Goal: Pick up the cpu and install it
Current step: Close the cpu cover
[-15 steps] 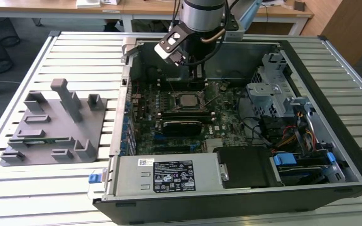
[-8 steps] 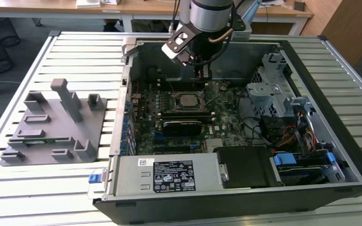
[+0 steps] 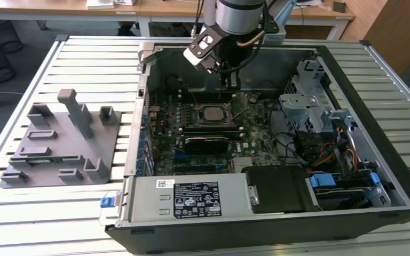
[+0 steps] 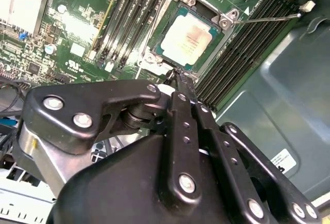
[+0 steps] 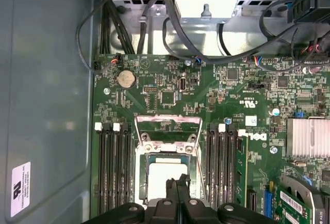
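1. Claw point(image 4: 179, 75) is pinched fully closed with nothing in it, hovering low over the motherboard point(image 5: 170, 79), tips just beside the cpu.
2. cpu point(image 4: 193, 38) sits flat in the socket mid-motherboard, silver top up, between the memory slots point(image 5: 111, 167).

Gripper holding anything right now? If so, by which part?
Nothing. The gripper is shut and empty, close by the cpu, which lies in its socket.
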You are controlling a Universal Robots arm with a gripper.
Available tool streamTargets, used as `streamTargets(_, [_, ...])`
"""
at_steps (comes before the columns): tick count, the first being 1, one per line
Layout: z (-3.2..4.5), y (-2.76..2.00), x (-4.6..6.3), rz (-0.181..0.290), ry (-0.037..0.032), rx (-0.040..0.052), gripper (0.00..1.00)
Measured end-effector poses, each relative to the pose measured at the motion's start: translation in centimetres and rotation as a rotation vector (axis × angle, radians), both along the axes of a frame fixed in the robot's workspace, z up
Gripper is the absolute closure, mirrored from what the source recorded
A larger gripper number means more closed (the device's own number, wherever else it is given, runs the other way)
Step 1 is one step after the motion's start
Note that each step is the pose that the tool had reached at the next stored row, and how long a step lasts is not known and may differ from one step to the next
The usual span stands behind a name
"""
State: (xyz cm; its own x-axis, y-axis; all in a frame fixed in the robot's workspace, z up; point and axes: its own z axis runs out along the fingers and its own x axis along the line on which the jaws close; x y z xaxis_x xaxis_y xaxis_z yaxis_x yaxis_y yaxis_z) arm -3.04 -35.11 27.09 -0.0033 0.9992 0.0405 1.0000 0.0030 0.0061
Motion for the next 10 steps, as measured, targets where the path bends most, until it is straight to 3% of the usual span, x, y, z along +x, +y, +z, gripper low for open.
streamTargets(6, [0.07, 0.05, 0.09, 0.001, 0.0000, 0.0001, 0.89])
streamTargets(10, [0.06, 0.05, 0.63, 0.001, 0.0051, 0.0001, 0.89])
